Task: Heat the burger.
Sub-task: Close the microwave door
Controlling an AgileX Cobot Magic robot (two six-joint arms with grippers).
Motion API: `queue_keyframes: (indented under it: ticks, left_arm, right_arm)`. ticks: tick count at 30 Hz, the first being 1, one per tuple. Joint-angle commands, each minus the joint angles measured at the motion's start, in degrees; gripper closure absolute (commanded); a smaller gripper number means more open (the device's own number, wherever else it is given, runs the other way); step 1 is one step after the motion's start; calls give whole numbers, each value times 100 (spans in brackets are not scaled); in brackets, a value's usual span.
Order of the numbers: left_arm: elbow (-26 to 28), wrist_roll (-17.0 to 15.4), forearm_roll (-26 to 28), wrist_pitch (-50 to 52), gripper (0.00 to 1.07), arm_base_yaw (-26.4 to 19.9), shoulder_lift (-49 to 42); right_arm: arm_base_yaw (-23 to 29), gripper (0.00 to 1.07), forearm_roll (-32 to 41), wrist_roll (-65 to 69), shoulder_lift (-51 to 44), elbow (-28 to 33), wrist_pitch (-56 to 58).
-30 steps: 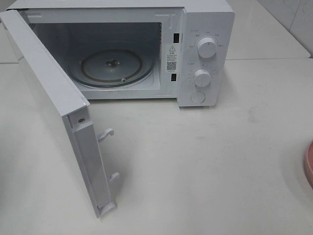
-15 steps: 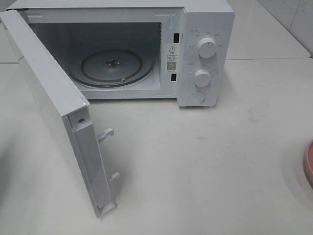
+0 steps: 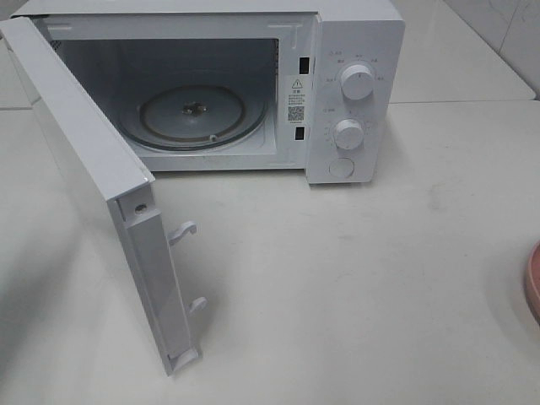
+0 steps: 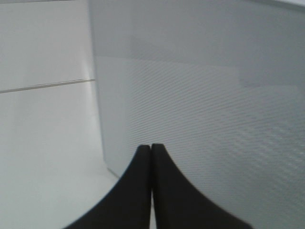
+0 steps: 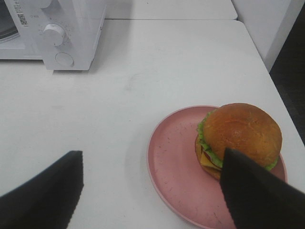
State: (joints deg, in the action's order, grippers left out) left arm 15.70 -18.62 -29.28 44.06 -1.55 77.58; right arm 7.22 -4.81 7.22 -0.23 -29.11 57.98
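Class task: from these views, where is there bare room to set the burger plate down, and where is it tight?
Free: the table between the microwave front and the pink plate; also the turntable. Tight: beside the open door, left.

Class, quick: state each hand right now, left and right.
Left hand: closed, holding nothing, beside the microwave door.
Right hand: open, empty, above the burger on its plate.

Looks like a kitchen-style test setup. White microwave [image 3: 253, 84] standing door-open at the far side of a plain white counter [image 3: 380, 278], pink plate [image 5: 176, 167] with a burger [image 5: 238, 138] at the right. White tiled wall [image 3: 506, 34] behind.
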Motion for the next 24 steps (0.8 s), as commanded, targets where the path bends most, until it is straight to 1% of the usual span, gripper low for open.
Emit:
queue_keyframes:
  ticks: [1,2,4,5,6,7,8,9,10,11,12,13,14,15,16,17,18,19,20,22,23,24]
  left_arm:
    - [229,103,-52,160,107,596,223]
    - [229,103,-52,160,107,596,223]
    - [264,235,86,172,107,928,435]
    - [264,235,86,172,107,928,435]
    - [264,258,206,189,107,1026,510]
    - [264,315,435,246,107,1197,630]
    - [264,315,435,246,107,1197,630]
    - [264,384,642,367,107,1346,699]
    - [264,384,642,367,107,1346,699]
    - [264,453,751,430,107,1438,722]
    - [275,665,974,458,107,1610,779]
    - [275,665,974,458,107,1610,779]
    - [298,865,1232,458,107,1811,848]
    - [298,865,1232,458,107,1811,848]
    - [321,928,1381,458,107,1908,888]
    - [418,1031,1673,458,107,2074,991]
    - [418,1031,1673,458,107,2074,991]
    - [550,1140,1919,458,107,2240,1100]
    - [550,1140,1919,458,107,2240,1100]
    - [785,1278,2229,447,107,2504,1283]
    - [785,1278,2229,447,107,2504,1283]
    - [957,1346,2441,430,107,2681,1444]
  right_arm:
    - [-46,32,-6,-17,-178,17,-92]
    - [-46,32,-6,-17,-178,17,-92]
    - [-46,32,-6,-17,-178,17,-92]
    - [-46,32,-6,-17,-178,17,-92]
    - [-46,32,-6,-17,-178,17,-92]
    - [-46,32,-6,-17,-178,17,-92]
    - [-46,32,-6,-17,-178,17,-92]
    - [-46,32,-6,-17,-178,17,-92]
    - [-46,32,-6,-17,-178,17,-92]
    - [-46,32,-6,-17,-178,17,-92]
    - [-46,32,-6,-17,-178,17,-92]
    - [-46,32,-6,-17,-178,17,-92]
    - [-46,32,-6,-17,-178,17,-92]
    - [-46,32,-6,-17,-178,17,-92]
    - [-46,32,-6,-17,-178,17,-92]
    - [-46,32,-6,-17,-178,17,-92]
    - [-46,32,-6,-17,-178,17,-92]
    - [-46,32,-6,-17,-178,17,-92]
    - [-46,32,-6,-17,-178,17,-92]
    - [-46,32,-6,-17,-178,17,-92]
    - [-46,32,-6,-17,-178,17,-92]
    - [-46,32,-6,-17,-178,17,-92]
